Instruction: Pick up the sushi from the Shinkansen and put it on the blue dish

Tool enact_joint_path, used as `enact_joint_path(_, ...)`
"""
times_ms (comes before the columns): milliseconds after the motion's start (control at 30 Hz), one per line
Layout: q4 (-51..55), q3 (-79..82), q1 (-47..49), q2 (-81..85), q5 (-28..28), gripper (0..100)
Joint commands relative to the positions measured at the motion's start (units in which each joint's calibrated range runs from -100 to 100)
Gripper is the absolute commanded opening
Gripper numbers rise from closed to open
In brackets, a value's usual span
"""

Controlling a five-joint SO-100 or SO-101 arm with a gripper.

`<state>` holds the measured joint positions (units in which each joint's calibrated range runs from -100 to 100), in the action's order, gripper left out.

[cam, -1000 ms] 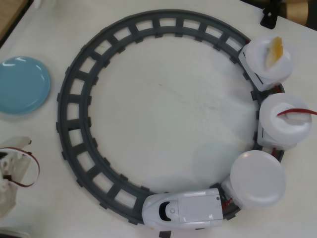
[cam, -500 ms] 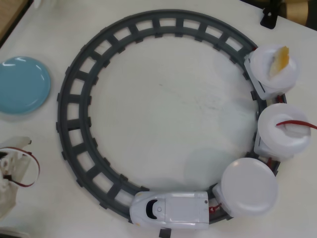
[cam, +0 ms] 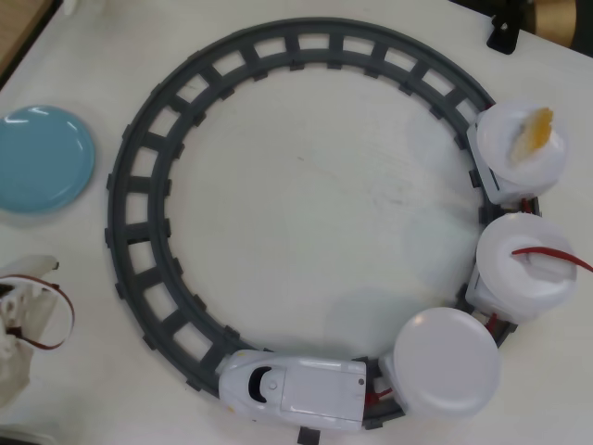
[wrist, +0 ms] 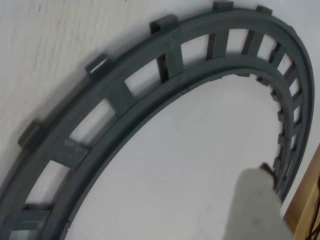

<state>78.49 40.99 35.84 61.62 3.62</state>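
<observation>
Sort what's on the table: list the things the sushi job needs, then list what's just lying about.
Needed:
red sushi
Shinkansen
blue dish

Lying about:
yellow-orange sushi
grey track
empty white plate
black object at the top edge

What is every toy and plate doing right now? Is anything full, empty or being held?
Train: on the track, at the bottom of the overhead view.
Red sushi: lying on the middle plate.
Yellow sushi: lying on the last plate.
First white plate: empty.
Blue dish: empty, beside the track.
Track: flat on the table.
Hand: holding nothing that shows; open or shut is unclear.
</observation>
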Motion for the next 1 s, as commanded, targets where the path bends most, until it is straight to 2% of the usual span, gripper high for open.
enact_joint_path(0,-0.99,-0.23,-0.54,-0.19,0.25,10)
enact_joint_path(100,-1.08,-0.95,-2.3,-0.28,0.04,10)
enact_joint_path(367,0.11,-8.8,-17.53,-13.55,-0.27,10)
enact_joint_path(533,0.28,-13.67,-20.26,-18.77,-0.33,10)
enact_joint_path(967,2.49,-21.42,-28.18,-19.77,-0.17,10)
